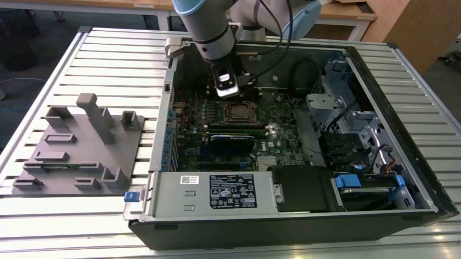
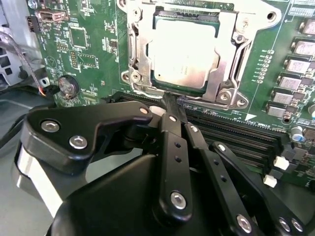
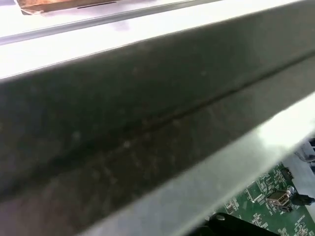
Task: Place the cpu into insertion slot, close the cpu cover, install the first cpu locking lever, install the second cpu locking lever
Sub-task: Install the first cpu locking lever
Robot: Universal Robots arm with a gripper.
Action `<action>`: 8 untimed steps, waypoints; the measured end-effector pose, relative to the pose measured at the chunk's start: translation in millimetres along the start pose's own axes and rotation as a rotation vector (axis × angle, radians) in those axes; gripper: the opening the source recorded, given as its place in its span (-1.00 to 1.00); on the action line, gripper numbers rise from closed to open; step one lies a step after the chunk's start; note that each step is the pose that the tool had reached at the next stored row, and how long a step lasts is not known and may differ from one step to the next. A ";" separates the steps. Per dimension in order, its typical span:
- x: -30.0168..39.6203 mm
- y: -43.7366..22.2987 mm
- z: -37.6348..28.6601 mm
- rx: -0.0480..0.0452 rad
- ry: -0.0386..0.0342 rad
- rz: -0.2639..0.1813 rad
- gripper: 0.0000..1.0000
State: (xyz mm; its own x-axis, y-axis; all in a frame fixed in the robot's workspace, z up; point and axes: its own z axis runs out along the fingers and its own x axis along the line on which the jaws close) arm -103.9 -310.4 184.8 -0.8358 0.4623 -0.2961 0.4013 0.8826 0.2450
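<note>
Black jointed-link gripper [image 2: 171, 102] on the robot arm is down inside the open black PC case [image 1: 288, 234], fingers [image 2: 173, 147] pressed together to a point w/ nothing between them, so it's holding nothing. Right ahead of the tips, in the second wrist view, sits the cpu [image 2: 182, 54], a small flat square chip w/ a dull silver-grey top. It lies flat in the insertion slot [image 2: 186, 14], the square dark socket on the green circuit board [image 2: 88, 44]. Thin silvery cpu cover [image 2: 140, 54], a metal frame w/ a square window, is folded down around the chip, whose top shows thru the window. Tips are at the socket's near edge; can't tell if they touch it. Long black memory slots [image 2: 236, 137] run crosswise just under and beside the fingers. In the first wrist view a dull grey case wall [image 3: 147, 123] is close up. Case lies on a slatted pale metal table [image 1: 108, 48]. Grey plastic fixture [image 1: 79, 145] w/ upright posts stands well apart from the hand, at the exterior view's left.
</note>
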 end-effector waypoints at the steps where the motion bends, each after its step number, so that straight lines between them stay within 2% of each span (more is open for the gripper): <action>1: 0.4 0.4 0.5 0.0010 -0.0010 0.003 -0.80; 8: 1.9 3.6 2.8 0.0063 -0.0047 0.017 -0.80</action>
State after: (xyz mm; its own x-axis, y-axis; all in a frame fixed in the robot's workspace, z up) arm -103.0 -306.1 182.5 -0.8269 0.4780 -0.2962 0.4182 0.8749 0.2444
